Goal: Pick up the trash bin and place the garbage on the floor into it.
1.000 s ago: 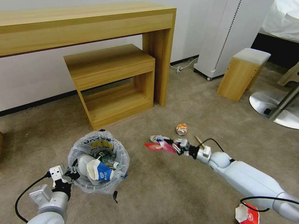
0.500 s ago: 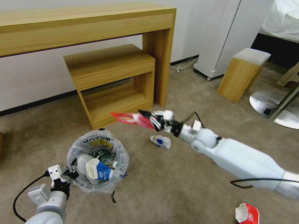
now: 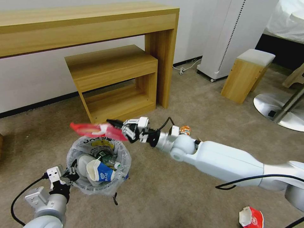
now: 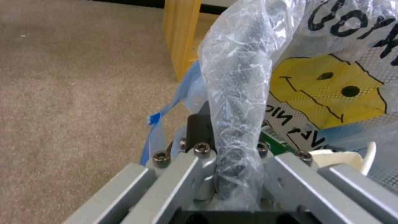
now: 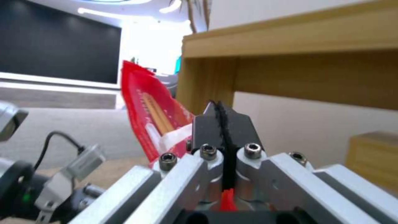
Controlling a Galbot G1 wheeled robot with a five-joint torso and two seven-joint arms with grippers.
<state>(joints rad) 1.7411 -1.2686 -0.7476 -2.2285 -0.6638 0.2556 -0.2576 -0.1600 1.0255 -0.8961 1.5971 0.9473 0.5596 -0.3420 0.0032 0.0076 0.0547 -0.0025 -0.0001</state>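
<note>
Red wrapper [image 3: 95,130] pinched in right tool [image 3: 122,130] is best released centred over bin [image 3: 122,155], rim clamped by left tool [image 3: 68,175].

One trash bin [image 3: 98,167]; two red wrappers [image 3: 95,129] [image 3: 251,218]; one orange can [image 3: 185,129]; two end effectors [image 3: 118,126] [image 3: 68,174].

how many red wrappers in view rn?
2: one red wrapper gripped in the right hand, above the trash bin; another red wrapper on the carpet beside the right arm. More may be hidden.
</note>
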